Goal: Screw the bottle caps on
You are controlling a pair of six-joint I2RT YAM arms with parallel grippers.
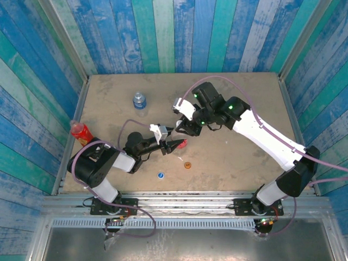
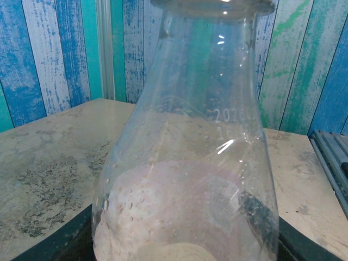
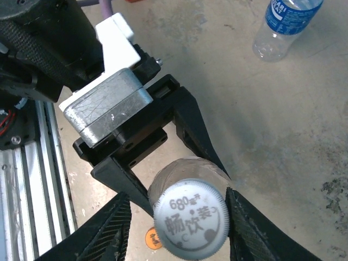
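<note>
Work is a third done at best: my left gripper (image 1: 171, 145) clamps the clear bottle (image 2: 185, 163), my right gripper (image 3: 178, 206) stands slackly open around its white cap (image 3: 190, 218), and the blue cap (image 1: 161, 175) and orange cap (image 1: 187, 165) wait nearby.

The left arm (image 1: 111, 163) stretches right, left gripper (image 1: 173, 145) clamped on the bottle (image 2: 185, 136); the right arm (image 1: 261, 136) stretches left, right gripper (image 3: 178, 196) parted.

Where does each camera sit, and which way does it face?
Top external: above and behind, looking down at the table; left arm and right arm show.
Left wrist: faces the wall through the clear bottle; left fingers at bottom corners.
Right wrist: looks down on the white cap, right fingers flanking it.
Shared: top and right wrist both show the blue-label bottle.
</note>
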